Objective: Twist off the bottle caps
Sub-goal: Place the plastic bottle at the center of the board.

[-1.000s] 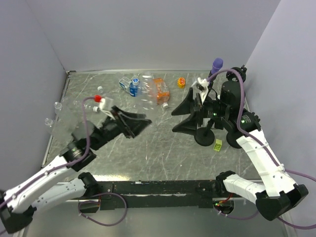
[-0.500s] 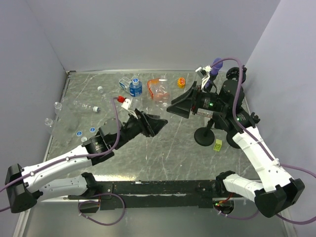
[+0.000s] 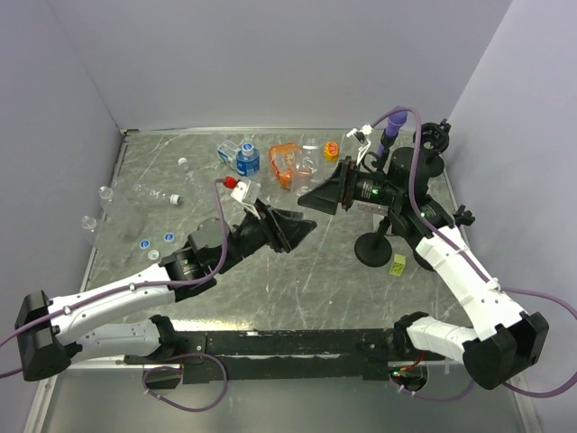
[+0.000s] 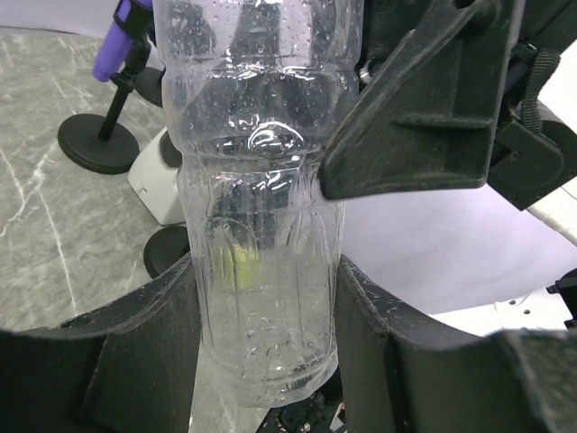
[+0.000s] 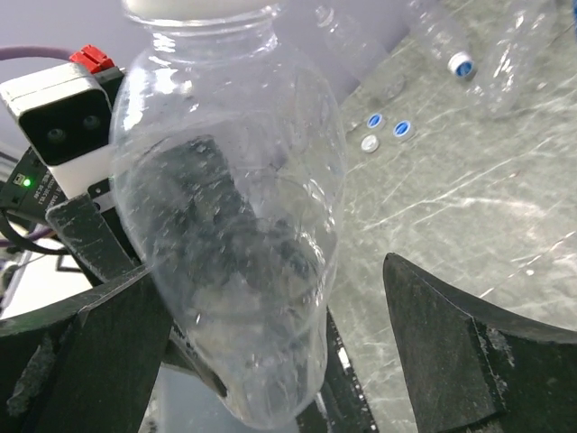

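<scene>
2 grippers closer now: L gripper (image 4: 261, 307) clamps clear bottle (image 4: 260, 171), R gripper (image 3: 317, 194) spread apart

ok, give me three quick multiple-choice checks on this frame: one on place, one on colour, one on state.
1. Where is the clear bottle?
A) lying flat on the table
B) between the fingers of the left pincer
C) inside a bin

2. What colour is the tip of the stand?
A) red
B) green
C) purple

3. What state is the right pincer in?
A) open, with a finger on either side of the bottle
B) shut on a loose cap
C) out of every view

Answers:
1 B: the left wrist view shows its fingers against both sides of the bottle.
2 C: the top view shows a purple tip above the black base.
3 A: the right wrist view shows its fingers spread wide, with the bottle between them.
</scene>
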You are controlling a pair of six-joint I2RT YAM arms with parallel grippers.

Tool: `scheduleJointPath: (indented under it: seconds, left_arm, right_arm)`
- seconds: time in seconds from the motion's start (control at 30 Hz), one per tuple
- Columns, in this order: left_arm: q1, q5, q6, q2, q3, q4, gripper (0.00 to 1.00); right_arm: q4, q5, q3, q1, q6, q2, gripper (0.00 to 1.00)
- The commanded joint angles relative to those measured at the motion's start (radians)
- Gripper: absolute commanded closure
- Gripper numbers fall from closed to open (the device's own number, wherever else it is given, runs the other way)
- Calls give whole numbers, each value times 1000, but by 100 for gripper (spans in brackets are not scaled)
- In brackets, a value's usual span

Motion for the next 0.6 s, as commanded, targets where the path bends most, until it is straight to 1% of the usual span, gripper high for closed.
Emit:
scheduleJointPath:
  seconds: [0.0, 0.03, 0.07, 0.13, 0.17, 0.2, 0.23, 0.27, 0.37, 0.4, 0.43, 0.47, 0.5, 0.53, 0.57]
  left_arm:
    - [-13, 31, 3, 27, 60, 79, 80]
    - [-13, 31, 3, 31, 65, 78, 79]
    - [-13, 30, 3, 35, 68, 77, 78]
    - [-13, 30, 0, 38, 73, 76, 75]
    - [-13, 25, -2, 38, 76, 70, 72]
    - [-13, 22, -2, 37, 77, 64, 65]
    - [-13, 15, -3, 34, 79, 52, 57]
    - [-13, 8, -6, 26, 80, 33, 45]
    - [-12, 31, 50, -17, 88, -19, 10]
    - [-10, 47, 73, -35, 99, -60, 3]
    - [-4, 77, 96, -54, 119, -111, 3]
    - [11, 117, 127, -66, 145, -196, 3]
    - [31, 167, 147, -83, 174, -256, 3]
    - [68, 221, 156, -94, 209, -325, 3]
    - [138, 263, 155, -106, 238, -384, 3]
  right_arm:
    - [93, -50, -26, 12, 73, 8, 4]
    - [98, -49, -33, 12, 70, 6, 7]
    - [102, -50, -39, 14, 65, 5, 14]
    - [108, -50, -54, 12, 57, -3, 35]
    - [113, -50, -62, 12, 51, -9, 44]
    - [121, -54, -69, 12, 47, -17, 50]
    - [130, -55, -76, 11, 46, -25, 58]
    - [133, -58, -79, 8, 37, -31, 63]
    - [119, -63, -79, -17, 2, -46, 69]
    - [119, -70, -82, -30, -4, -51, 71]
    - [118, -76, -85, -44, -13, -55, 71]
    - [110, -84, -86, -58, -33, -57, 72]
    - [86, -86, -83, -63, -79, -55, 73]
    - [46, -84, -76, -64, -143, -55, 73]
    - [4, -89, -70, -64, -215, -58, 73]
